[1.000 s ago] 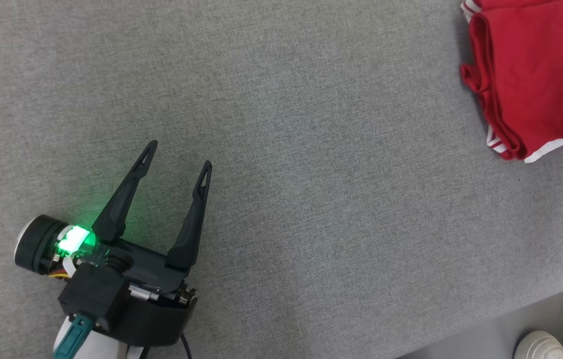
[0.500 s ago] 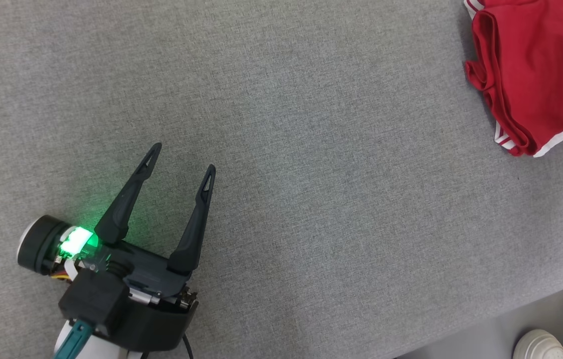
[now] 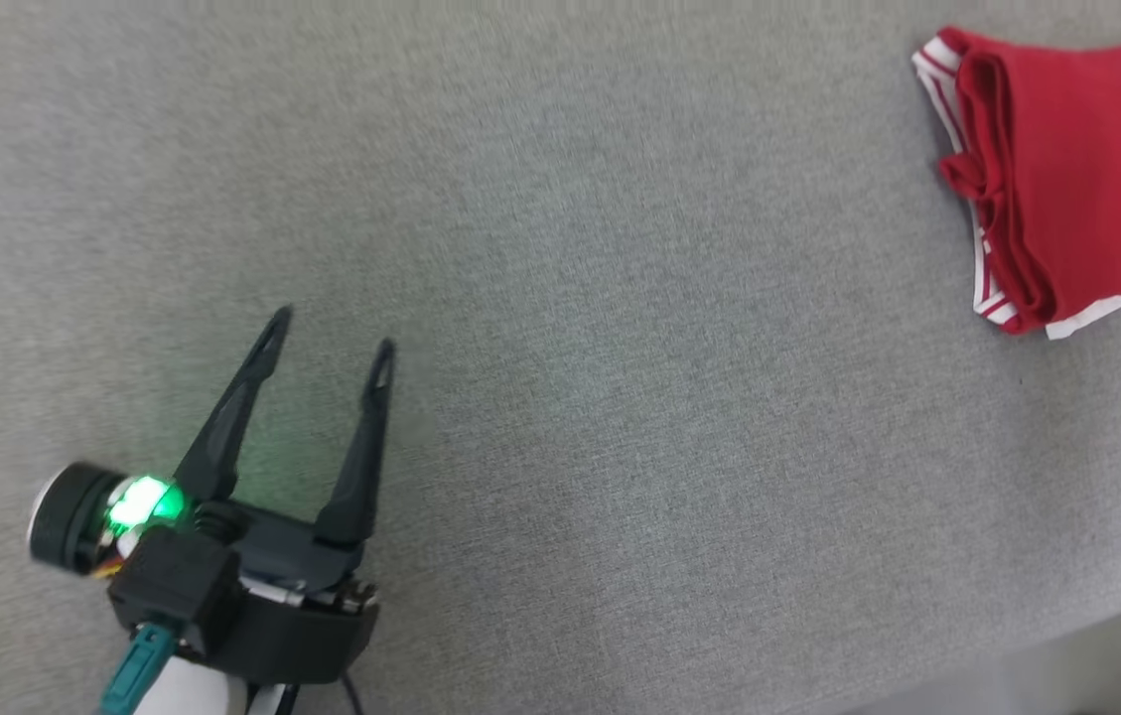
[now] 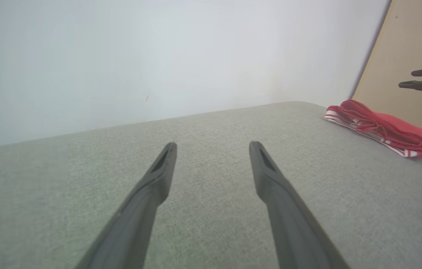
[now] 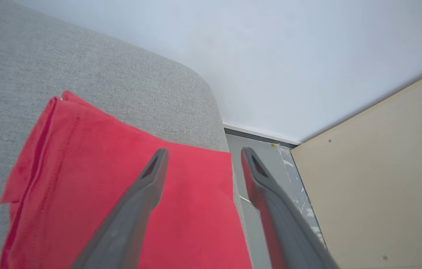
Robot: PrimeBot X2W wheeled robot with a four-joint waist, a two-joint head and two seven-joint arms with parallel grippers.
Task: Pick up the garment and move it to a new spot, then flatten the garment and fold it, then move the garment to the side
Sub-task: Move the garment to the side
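The garment (image 3: 1076, 169) is a red piece with white striped trim, lying folded at the far right edge of the grey padded surface (image 3: 620, 298). My left gripper (image 3: 330, 333) hovers open and empty at the lower left, far from it. Along the left wrist view its fingers (image 4: 212, 145) stand spread over bare grey cloth, with the garment (image 4: 379, 127) away at the right and my right gripper (image 4: 408, 79) above it. In the right wrist view my right gripper (image 5: 204, 151) is open just above the garment (image 5: 102, 186), holding nothing.
The padded surface ends right beside the garment, at a rounded corner (image 5: 211, 97). Beyond it lie a strip of grey floor (image 5: 267, 168), a beige panel (image 5: 375, 179) and a pale wall (image 4: 158, 56). Bare floor also shows at the lower right (image 3: 1066, 685).
The head camera has shifted, so the garment's far edge now shows and the pale shoes at the lower right have slid out. The left gripper stays open. The garment lies folded as before.
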